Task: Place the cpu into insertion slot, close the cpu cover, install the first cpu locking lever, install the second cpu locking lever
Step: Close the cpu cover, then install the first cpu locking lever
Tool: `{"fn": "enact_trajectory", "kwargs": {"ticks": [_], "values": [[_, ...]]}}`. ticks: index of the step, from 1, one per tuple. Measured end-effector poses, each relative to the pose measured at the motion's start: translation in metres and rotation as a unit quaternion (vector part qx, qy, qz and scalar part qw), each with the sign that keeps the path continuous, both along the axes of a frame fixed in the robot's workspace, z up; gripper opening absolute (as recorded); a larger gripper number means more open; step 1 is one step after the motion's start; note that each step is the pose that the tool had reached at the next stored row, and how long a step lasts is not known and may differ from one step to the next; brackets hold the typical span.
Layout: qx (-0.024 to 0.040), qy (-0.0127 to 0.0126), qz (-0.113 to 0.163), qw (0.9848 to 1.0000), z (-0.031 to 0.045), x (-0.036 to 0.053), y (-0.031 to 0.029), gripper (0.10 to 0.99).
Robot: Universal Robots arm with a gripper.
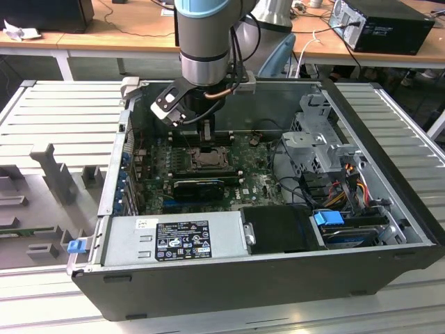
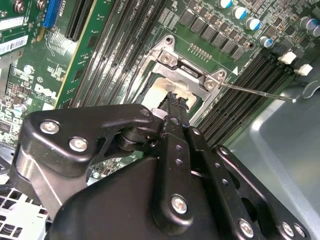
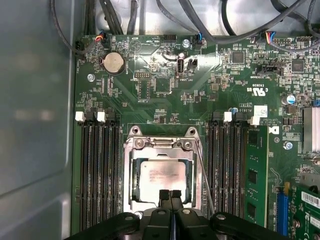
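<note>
Gripper (image 3: pixel 170 196) tips are pinching together on nothing, hovering at the cover (image 3: pixel 134 165) edge. Cpu (image 3: pixel 161 175) is sitting under the lowered cover, so I'm guessing the lever (image 3: pixel 205 175) step is starting. It's looking unlatched, needing a careful sideways-and-down push.

The counter (image 1: pixel 62 111) is grey metal, made of long ribbed strips. It runs out to both sides in the exterior view. Grey blocky holders (image 1: pixel 52 177) sit on its left part. Behind it stand wooden desks (image 1: pixel 132 31) with white legs. A black box (image 1: pixel 386 24) rests on the desk at the exterior view's right, and another dark box (image 1: pixel 49 14) at its left. The light is bright and even.
</note>
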State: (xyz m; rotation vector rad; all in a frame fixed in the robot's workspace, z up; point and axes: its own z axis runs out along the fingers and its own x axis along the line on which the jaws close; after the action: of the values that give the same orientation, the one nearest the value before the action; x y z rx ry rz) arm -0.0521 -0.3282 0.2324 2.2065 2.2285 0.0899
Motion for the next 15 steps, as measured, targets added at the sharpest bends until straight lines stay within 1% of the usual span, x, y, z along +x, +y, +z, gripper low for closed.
{"fn": "enact_trajectory", "kwargs": {"ticks": [3, 8, 15], "values": [[0.0, 0.0, 0.0, 1.0, 0.0, -0.0034, 0.0, 0.106], [-0.0003, 0.0, 0.0, 1.0, 0.0016, -0.0039, 0.0, 0.106], [-0.0003, 0.0, 0.0, 1.0, 0.0062, -0.0039, 0.0, 0.106]]}}
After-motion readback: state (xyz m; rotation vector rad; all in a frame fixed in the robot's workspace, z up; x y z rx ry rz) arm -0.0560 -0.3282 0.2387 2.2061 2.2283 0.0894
